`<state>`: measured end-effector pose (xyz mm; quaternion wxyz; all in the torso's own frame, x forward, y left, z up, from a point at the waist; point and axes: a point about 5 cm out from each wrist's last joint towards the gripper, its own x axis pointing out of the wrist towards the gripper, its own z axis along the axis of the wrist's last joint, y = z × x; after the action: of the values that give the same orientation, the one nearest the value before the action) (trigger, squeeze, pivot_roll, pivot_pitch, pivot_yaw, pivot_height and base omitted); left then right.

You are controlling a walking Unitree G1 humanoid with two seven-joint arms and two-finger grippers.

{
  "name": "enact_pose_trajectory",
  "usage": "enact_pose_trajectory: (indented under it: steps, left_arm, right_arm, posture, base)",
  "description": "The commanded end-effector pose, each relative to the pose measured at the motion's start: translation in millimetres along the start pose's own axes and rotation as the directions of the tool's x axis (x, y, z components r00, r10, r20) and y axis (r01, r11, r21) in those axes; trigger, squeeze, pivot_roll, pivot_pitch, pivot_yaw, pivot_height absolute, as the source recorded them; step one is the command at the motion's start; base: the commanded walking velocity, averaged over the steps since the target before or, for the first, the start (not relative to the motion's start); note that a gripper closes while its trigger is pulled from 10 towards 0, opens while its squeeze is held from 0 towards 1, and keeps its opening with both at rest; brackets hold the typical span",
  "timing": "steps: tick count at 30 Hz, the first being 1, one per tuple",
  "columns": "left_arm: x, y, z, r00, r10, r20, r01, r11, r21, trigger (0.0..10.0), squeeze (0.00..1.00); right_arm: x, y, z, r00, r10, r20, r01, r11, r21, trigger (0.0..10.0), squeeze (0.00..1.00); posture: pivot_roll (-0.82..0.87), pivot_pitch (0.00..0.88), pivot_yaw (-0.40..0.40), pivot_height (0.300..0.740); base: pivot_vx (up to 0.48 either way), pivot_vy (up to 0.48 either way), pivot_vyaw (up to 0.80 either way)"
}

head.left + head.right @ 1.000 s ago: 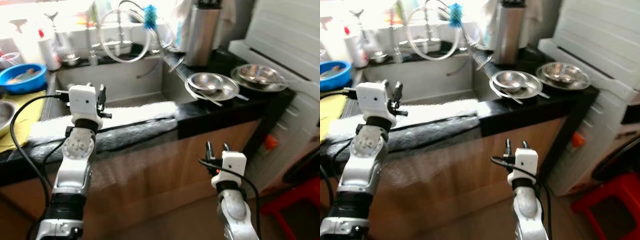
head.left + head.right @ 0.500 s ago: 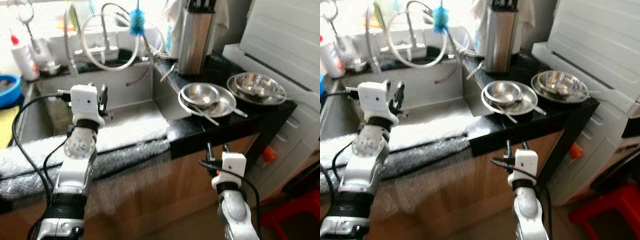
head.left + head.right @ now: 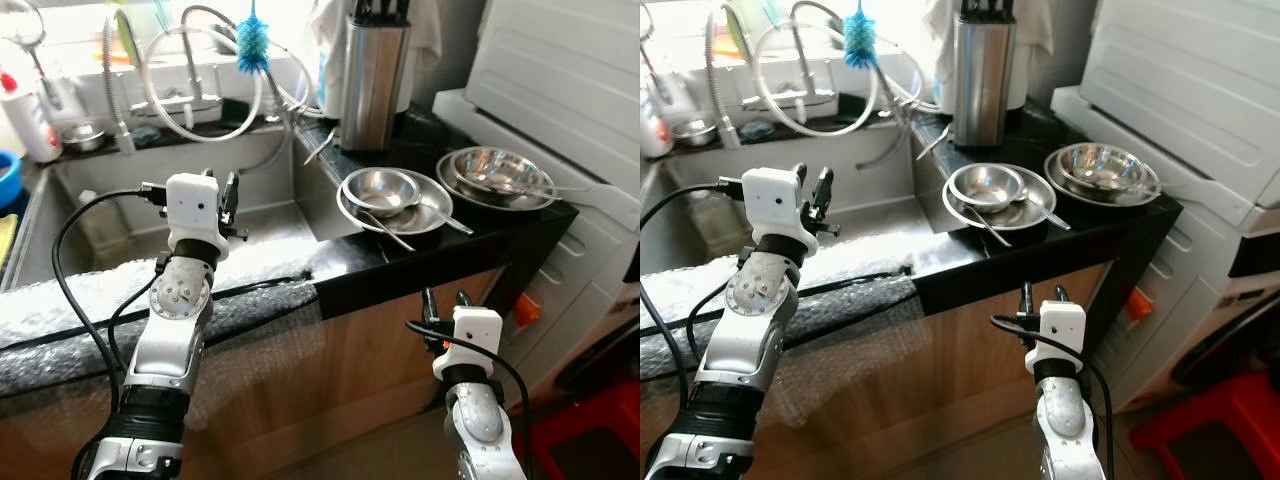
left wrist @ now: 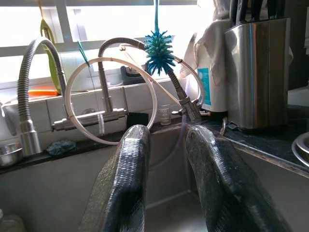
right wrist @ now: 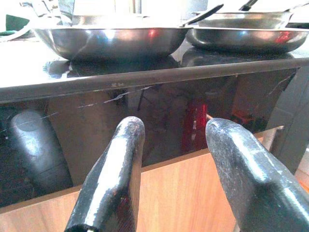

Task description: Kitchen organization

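While raised over the front edge of the sink (image 3: 265, 215), the left gripper (image 3: 230, 205) holds nothing, its fingers (image 4: 128, 193) spread slightly. Lower down, before the wooden cabinet front (image 3: 380, 350), the right gripper (image 3: 445, 305) is likewise spread and empty. Two stacks of steel bowls (image 3: 385, 190) sit near the counter's (image 3: 440, 255) right front corner. A knife block (image 3: 370, 80) stands behind them, at the sink's rear corner.

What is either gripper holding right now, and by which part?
Nothing. The left gripper is open above the sink; the right gripper is open below the counter edge.
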<state>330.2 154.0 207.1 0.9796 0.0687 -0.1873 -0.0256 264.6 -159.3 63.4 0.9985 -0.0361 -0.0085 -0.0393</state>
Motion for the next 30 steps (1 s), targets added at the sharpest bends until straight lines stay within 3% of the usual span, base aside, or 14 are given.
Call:
enact_pose_trajectory:
  steps: [1,15,16,17,22,23,24,30]
  left_arm:
    - [-0.2,-0.5,1,1.000,-0.011,0.001,0.011,1.000,0.005,10.0,0.00]
    - [-1.4,-4.0,0,1.000,-0.031,0.003,0.031,1.000,0.002,10.0,0.00]
    - [-1.3,-4.3,1,0.999,-0.032,0.003,0.032,0.999,0.000,10.0,0.00]
    - [-1.1,-5.0,1,0.999,-0.034,0.003,0.034,0.999,-0.001,10.0,0.00]
    - [-0.5,-6.6,0,0.999,-0.037,0.003,0.037,0.999,-0.004,10.0,0.00]
    - [-0.1,-6.8,1,0.999,-0.038,0.004,0.038,0.999,-0.005,10.0,0.00]
    - [0.3,-7.0,1,0.999,-0.039,0.004,0.039,0.999,-0.004,10.0,0.00]
    - [1.2,-6.3,0,0.999,-0.032,0.002,0.032,0.999,-0.003,10.0,0.00]
  right_arm:
    - [0.0,-1.5,4,1.000,-0.006,0.013,0.006,1.000,0.002,10.0,0.00]
    - [-3.7,-1.7,14,0.997,0.051,0.055,-0.050,0.999,-0.014,10.0,0.00]
    - [-2.5,-1.7,18,0.996,0.066,0.068,-0.065,0.998,-0.015,10.0,0.73]
    - [1.1,-1.1,28,0.989,0.106,0.101,-0.105,0.994,-0.014,10.0,1.00]
    - [7.3,-1.4,39,0.982,0.130,0.135,-0.129,0.992,-0.017,10.0,1.00]
    - [9.7,-2.4,42,0.982,0.124,0.141,-0.123,0.992,-0.017,10.0,0.59]
    - [11.7,-3.2,46,0.981,0.120,0.150,-0.119,0.993,-0.017,10.0,0.00]
    - [17.9,-3.7,56,0.976,0.123,0.177,-0.122,0.992,-0.014,10.0,0.00]
  posture:
    - [-0.09,0.014,-0.025,0.740]
    - [-0.10,0.000,-0.018,0.740]
    - [-0.10,0.000,-0.018,0.740]
    - [-0.10,0.000,-0.017,0.740]
    - [-0.10,0.000,-0.016,0.740]
    - [-0.10,0.000,-0.016,0.740]
    - [-0.10,0.000,-0.017,0.740]
    - [-0.09,0.000,-0.022,0.740]
  base:
    - [0.000,0.000,0.00]
    - [0.000,0.000,0.00]
    - [0.000,0.000,0.00]
    - [0.000,0.000,0.00]
    - [0.000,0.000,0.00]
    - [0.000,0.000,0.00]
    - [0.000,0.000,0.00]
    - [0.000,0.000,0.00]
